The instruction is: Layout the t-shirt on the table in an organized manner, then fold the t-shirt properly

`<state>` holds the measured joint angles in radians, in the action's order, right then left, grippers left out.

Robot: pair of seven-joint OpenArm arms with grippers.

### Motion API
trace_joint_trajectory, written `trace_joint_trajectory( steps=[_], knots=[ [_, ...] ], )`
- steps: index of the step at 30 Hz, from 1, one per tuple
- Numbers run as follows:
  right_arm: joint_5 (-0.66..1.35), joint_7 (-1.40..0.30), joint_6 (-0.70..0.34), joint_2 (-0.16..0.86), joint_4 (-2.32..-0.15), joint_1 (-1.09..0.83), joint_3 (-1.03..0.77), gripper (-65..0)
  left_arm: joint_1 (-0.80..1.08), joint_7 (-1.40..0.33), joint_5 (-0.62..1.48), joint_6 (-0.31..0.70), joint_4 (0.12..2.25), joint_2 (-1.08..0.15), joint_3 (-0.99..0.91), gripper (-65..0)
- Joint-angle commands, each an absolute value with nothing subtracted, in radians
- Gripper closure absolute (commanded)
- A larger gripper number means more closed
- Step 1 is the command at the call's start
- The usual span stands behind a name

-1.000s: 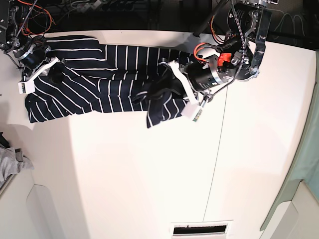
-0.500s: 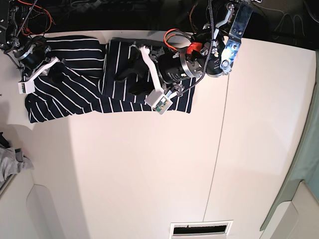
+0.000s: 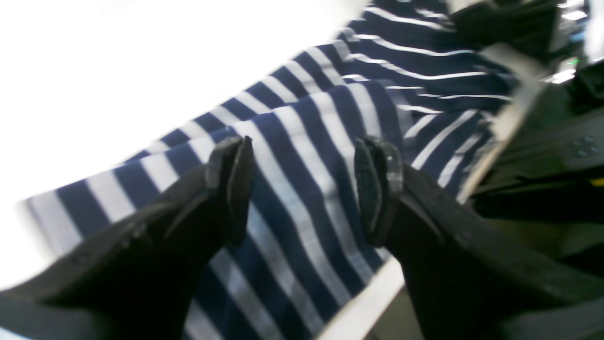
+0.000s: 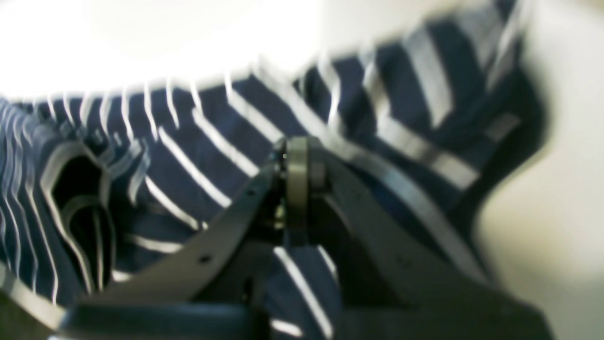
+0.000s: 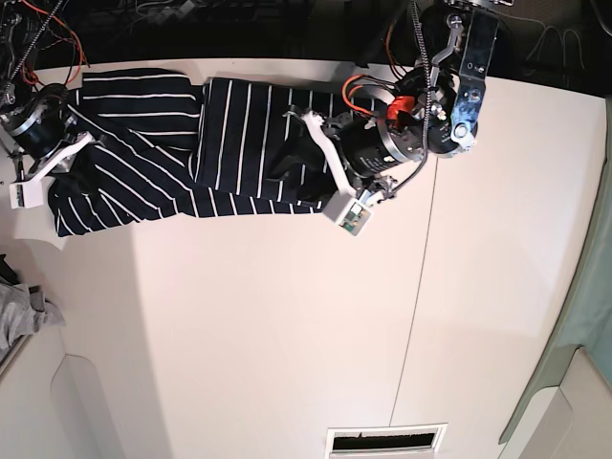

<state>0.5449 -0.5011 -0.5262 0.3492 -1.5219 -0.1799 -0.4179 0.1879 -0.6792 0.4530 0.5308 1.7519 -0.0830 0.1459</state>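
Since the earlier frames, the right half of the shirt [image 5: 191, 143] has been laid over toward the middle, and the left tool [image 5: 304, 158] has let go and now hovers released above the folded layer. One navy shirt with thin white stripes lies along the upper left of the base view, at the far edge of the white table [image 5: 287, 325]. It is partly doubled over, with vertical stripes on the folded panel and slanted stripes on the rest.

The shirt looks light, soft and limp, so it will likely sag, crease and slide under a pull rather than hold a shape. The best places to take hold are probably hems, sleeve ends or a fold edge, pinching a thin layer only.

In the left wrist view, two black fingers [image 3: 231, 189] stand apart over striped cloth [image 3: 302, 198], with nothing between them. In the right wrist view, the right tool [image 4: 297, 174] is clenched tight with the shirt [image 4: 212, 156] bunched around it; blur hides whether cloth is truly pinched. In the base view that tool [image 5: 72, 158] sits at the upper left, on the shirt's end.

Count: one shirt, one table, two tools, and one small grey cloth [image 5: 19, 316] at the left edge.
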Motion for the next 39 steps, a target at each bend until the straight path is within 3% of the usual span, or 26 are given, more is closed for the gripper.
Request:
trace_joint_trajectory(
  steps=[1,4,8,10,13,19,36,39],
  knots=[
    [0.557,-0.482,-0.512,0.371,-1.544,-0.171,-0.448,0.0,0.184,-0.654,0.471,0.534,1.767,-0.095,0.128,-36.3],
    [0.527,-0.482,-0.428,0.386,-1.539,-0.161,-0.501,0.0,0.192,-0.655,0.474,0.533,1.767,-0.138,0.088,-36.3],
    [0.456,-0.449,-0.340,0.428,-1.490,-0.156,-0.525,-33.0,0.195,-0.654,0.481,0.533,1.767,-0.194,0.077,-36.3],
    [0.455,-0.445,-0.309,0.454,-1.449,-0.155,-0.524,-42.4,0.197,-0.654,0.481,0.530,1.767,-0.201,0.077,-36.3],
    [0.525,-0.506,-0.318,0.487,-1.393,-0.155,-0.524,-43.2,0.197,-0.653,0.481,0.500,1.767,-0.200,0.077,-36.3],
    [0.678,-0.535,-0.491,0.490,-1.329,-0.155,-0.521,-43.2,0.197,-0.650,0.482,0.497,1.767,-0.199,0.077,-36.3],
    [0.696,-0.543,-0.531,0.427,-1.197,-0.123,-0.512,-43.2,0.197,-0.654,0.481,0.496,1.767,-0.200,0.077,-36.3],
    [0.696,-0.542,-0.532,0.411,-1.175,-0.108,-0.509,-43.2,0.197,-0.678,0.481,0.458,1.767,-0.201,0.077,-36.3]
  ],
)
